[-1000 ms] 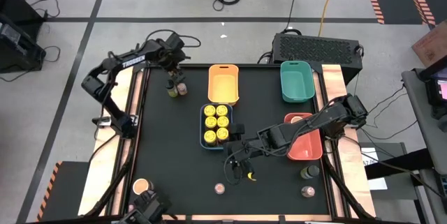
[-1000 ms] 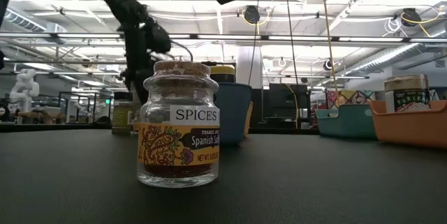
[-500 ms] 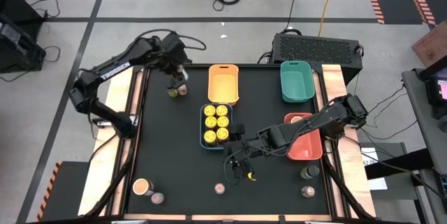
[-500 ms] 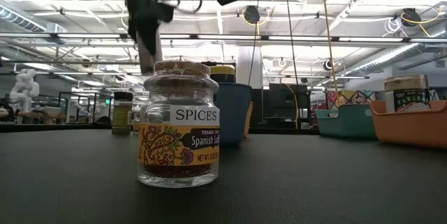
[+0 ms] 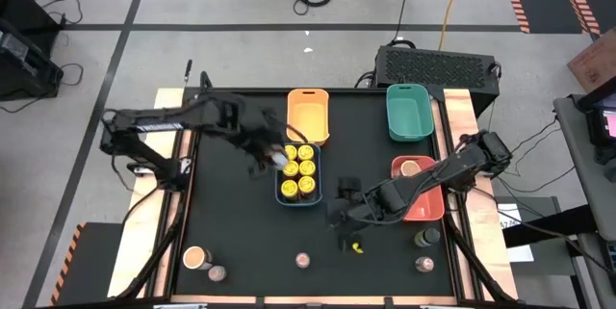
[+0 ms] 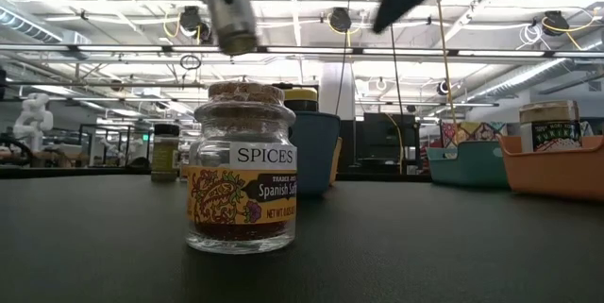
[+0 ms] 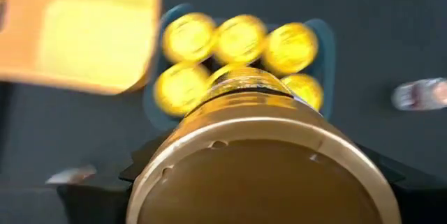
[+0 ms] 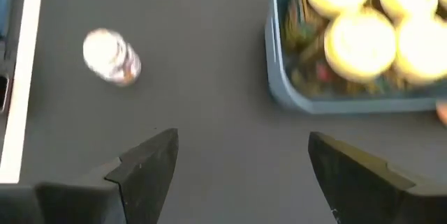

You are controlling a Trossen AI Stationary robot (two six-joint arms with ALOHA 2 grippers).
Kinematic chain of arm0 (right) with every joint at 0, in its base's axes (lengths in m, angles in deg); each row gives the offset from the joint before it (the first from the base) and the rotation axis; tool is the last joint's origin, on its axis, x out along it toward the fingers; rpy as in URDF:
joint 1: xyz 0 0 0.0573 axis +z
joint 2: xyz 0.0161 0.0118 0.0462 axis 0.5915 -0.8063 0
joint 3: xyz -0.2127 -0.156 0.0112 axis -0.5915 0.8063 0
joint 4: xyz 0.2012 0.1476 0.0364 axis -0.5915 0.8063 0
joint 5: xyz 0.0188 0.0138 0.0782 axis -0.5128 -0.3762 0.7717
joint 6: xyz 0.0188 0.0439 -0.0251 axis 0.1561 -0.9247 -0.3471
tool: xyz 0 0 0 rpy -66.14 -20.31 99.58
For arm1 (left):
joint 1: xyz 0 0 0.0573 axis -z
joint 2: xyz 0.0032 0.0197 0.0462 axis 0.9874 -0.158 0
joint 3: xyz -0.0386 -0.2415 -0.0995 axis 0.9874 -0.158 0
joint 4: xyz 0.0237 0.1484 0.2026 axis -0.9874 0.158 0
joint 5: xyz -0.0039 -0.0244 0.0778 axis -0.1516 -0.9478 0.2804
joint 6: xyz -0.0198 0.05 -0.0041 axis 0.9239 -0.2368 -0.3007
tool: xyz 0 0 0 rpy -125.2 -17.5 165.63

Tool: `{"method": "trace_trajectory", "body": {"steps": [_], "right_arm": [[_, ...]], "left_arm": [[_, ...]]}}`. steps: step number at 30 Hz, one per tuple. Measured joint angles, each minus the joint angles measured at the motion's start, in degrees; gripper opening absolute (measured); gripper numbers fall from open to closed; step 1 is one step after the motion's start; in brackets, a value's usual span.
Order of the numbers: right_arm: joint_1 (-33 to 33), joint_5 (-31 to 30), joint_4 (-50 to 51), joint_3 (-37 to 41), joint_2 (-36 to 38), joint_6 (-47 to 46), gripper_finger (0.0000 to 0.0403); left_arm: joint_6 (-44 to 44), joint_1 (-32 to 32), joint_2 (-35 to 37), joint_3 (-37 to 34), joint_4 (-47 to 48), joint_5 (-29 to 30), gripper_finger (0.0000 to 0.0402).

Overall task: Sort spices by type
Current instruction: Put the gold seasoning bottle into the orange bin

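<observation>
My left gripper [image 5: 276,160] is shut on a spice jar [image 7: 258,161] and holds it in the air at the left edge of the blue tray [image 5: 281,176]. The tray holds several yellow-lidded jars [image 5: 307,167]. In the low view the held jar [image 6: 233,15] hangs high above the table. My right gripper [image 8: 241,140] stands open over bare table just right of the blue tray, with nothing between its fingers. A cork-topped saffron jar [image 6: 241,171] stands at the near edge. Two more jars [image 6: 166,152] stand far back on the left. My left gripper holds the spice jar from above, slanting down. In the wrist view the jar's lid end [image 7: 265,175] fills the picture and hides the fingers, so the place of contact does not show. The jar is lifted clear and hangs tilted below the gripper.
An orange-yellow tray [image 5: 308,115] and a green tray [image 5: 409,112] lie at the far side. A red tray [image 5: 423,201] with a peach-topped tub [image 5: 412,167] lies on the right. Loose jars [image 5: 195,257] [image 5: 423,264] sit along the near edge, and a yellow piece is on my right gripper.
My left gripper has lifted a jar from the table's far left corner and swung it up and toward the right, to the blue tray. Its wrist rolled on the way. My right gripper has shifted a little toward the right edge and has turned, staying open.
</observation>
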Motion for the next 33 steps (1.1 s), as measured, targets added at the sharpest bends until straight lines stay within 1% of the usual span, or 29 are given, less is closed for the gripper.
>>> {"method": "trace_trajectory", "body": {"steps": [3,6,9,14,18,24,29,33], "right_arm": [[2.54,-0.77,5.05,0.0,1.56,-4.21,0.0315],[5.39,-4.28,8.86,0.0,3.69,-8.5,0.0315],[8.27,-8.37,12.75,-0.02,5.61,-13.45,0.0315],[13.48,-15.93,18.34,0.03,7.62,-21.37,0.0315],[16.76,-18.81,18.43,1.82,7.76,-24.43,0.0315],[19.93,-19.78,18.49,6.02,7.74,-30.06,0.0315],[20.44,-20.85,17.75,9.42,7.74,-33.04,0.0315],[20.44,-21.27,15.58,10.77,7.72,-33.65,0.0315]], "left_arm": [[0.59,4.73,-3.59,0.0,-5.84,-2.12,0.0283],[-0.46,8.37,-8.19,0.62,-11.75,-4.7,0.0283],[-2.44,11.22,-13.42,3.82,-15.51,-6.09,0.0283],[-6.73,15.02,-21.87,9.68,-21.87,-5.44,0.0283],[-6.9,16.69,-27.99,11.25,-27.77,-4.98,0.0283],[-5.39,16.75,-34.41,11.19,-25.41,-4.65,0.0283],[-4.1,16.67,-36.68,11.26,-21.45,-4.61,0.0283],[-4.21,17.1,-38.03,11.23,-21.5,-3.21,0.0283]]}}
